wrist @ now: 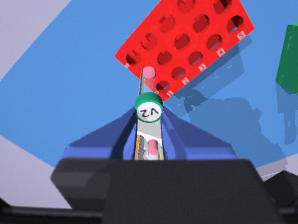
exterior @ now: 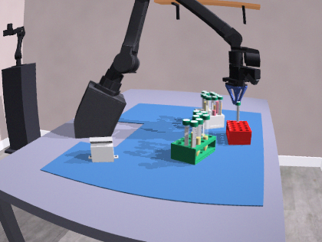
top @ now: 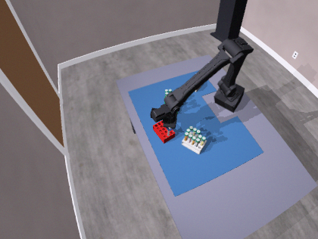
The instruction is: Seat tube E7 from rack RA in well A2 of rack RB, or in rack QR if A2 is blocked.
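Note:
My gripper (top: 169, 126) (exterior: 238, 99) (wrist: 149, 112) is shut on a green-capped tube (exterior: 238, 112) (wrist: 149, 112) and holds it by the cap, upright. The tube's lower end is in the middle well of the near edge row of the red rack QR (top: 163, 140) (exterior: 238, 138) (wrist: 166, 36). I cannot read the two characters on the cap with certainty. QR's other wells in view are all empty. The green rack RA (exterior: 188, 153) (wrist: 289, 65) and the white rack RB (top: 191, 148) (exterior: 217, 121) both hold several green-capped tubes.
A white box with the DONE button (exterior: 101, 149) stands on the blue mat (top: 212, 166) (exterior: 153, 176) near the arm's base (exterior: 97, 115). In the top view the arm hides most of RA; only a few caps (top: 167, 91) show.

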Robot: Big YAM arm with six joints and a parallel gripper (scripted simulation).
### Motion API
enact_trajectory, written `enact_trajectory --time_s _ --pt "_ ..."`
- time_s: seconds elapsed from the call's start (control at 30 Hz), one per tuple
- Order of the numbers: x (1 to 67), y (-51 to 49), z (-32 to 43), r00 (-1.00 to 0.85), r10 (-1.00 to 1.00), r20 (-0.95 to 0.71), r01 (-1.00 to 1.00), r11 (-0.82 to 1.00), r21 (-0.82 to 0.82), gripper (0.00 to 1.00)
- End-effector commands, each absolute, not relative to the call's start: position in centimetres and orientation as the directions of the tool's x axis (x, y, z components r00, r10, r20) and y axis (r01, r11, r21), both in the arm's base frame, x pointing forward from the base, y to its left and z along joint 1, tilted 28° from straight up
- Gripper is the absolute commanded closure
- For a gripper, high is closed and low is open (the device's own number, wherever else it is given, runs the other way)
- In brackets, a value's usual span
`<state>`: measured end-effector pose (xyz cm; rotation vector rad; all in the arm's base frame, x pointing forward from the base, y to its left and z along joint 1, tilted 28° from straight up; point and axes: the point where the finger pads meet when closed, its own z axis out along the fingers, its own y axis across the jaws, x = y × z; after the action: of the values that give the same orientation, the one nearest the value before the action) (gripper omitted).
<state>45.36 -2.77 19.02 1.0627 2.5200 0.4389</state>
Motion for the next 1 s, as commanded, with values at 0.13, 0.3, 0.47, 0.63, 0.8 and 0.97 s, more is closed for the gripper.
enact_trajectory --time_s 0.13,0.3,0.47,0.63,0.8,0.97 --pt "45.6 -2.6 19.5 -0.641 0.732 -0.231 0.607 0.668 0.430 1.00" --pt "44.8 -2.9 20.4 -0.641 0.732 -0.230 0.610 0.668 0.427 1.00" --pt "45.1 -3.3 21.6 -0.635 0.733 -0.245 0.603 0.668 0.435 1.00" --pt "45.7 -3.0 21.2 -0.636 0.732 -0.243 0.602 0.668 0.437 1.00" --pt "45.7 -3.0 21.2 -0.636 0.732 -0.243 0.602 0.668 0.437 1.00" --pt "45.4 -3.6 22.0 -0.632 0.733 -0.252 0.600 0.668 0.439 1.00"
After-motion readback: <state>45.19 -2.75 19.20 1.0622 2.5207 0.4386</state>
